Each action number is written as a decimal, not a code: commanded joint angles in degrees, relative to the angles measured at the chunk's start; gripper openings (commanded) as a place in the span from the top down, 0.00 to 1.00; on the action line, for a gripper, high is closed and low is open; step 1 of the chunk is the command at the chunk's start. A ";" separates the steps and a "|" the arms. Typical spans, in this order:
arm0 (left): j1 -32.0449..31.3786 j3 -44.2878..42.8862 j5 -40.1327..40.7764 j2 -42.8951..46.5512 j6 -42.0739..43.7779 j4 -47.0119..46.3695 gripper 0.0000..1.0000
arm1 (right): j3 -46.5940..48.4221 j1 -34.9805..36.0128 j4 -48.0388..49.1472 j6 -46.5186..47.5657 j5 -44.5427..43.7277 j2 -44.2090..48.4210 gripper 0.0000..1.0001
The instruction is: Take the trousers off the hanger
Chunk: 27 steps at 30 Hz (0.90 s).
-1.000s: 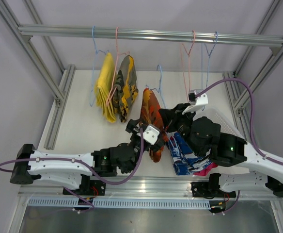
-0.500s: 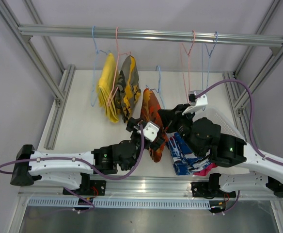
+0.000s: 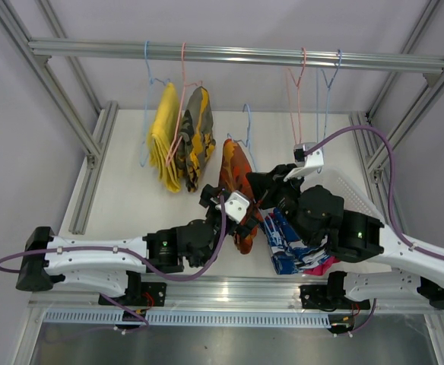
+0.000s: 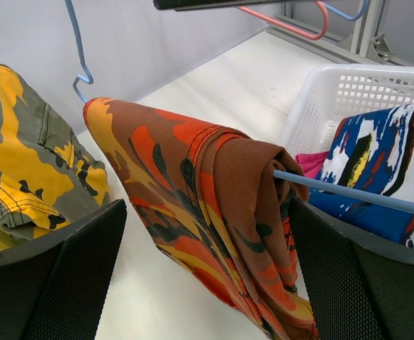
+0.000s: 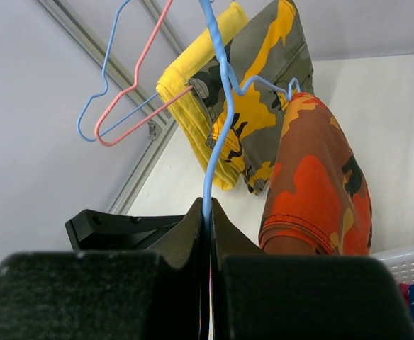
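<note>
Orange-red patterned trousers (image 3: 233, 171) (image 4: 207, 198) (image 5: 313, 184) hang folded over the bar of a blue hanger (image 5: 221, 106) (image 4: 349, 193), low over the table. My right gripper (image 5: 209, 212) (image 3: 258, 181) is shut on that hanger's wire. My left gripper (image 4: 205, 234) (image 3: 232, 196) is open, one finger on each side of the draped cloth, not pinching it. Plain yellow trousers (image 3: 165, 137) and yellow-brown camouflage trousers (image 3: 198, 137) hang on hangers from the rail (image 3: 229, 55). Blue-and-white trousers (image 3: 287, 243) (image 4: 377, 163) and magenta ones (image 3: 321, 266) lie in the basket.
A white mesh basket (image 3: 351, 190) (image 4: 349, 92) sits at the right, under my right arm. An empty pink hanger (image 3: 294, 91) and an empty blue hanger (image 3: 330, 84) hang on the rail's right part. Aluminium frame posts stand at both sides.
My left gripper has edged slightly up and forward around the orange-red trousers. The right gripper has kept its hold on the blue hanger.
</note>
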<state>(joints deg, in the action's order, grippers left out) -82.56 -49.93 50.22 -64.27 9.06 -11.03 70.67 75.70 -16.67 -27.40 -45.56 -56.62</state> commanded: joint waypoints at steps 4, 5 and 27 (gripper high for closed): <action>1.26 -3.06 1.81 -1.47 -0.88 0.47 0.01 | 0.96 0.41 8.67 -1.69 0.65 3.09 1.00; 1.44 -3.67 2.34 -1.65 -1.41 1.26 0.01 | 0.78 0.41 8.58 -1.96 0.82 3.36 1.00; 8.73 -6.85 6.03 -7.71 -4.40 2.85 0.01 | -4.67 3.40 11.21 -7.14 5.48 7.49 1.00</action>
<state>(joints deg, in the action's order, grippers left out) -76.38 -54.39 51.99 -70.74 5.39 -7.57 64.79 77.17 -14.61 -32.40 -41.56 -50.78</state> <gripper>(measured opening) 0.994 0.020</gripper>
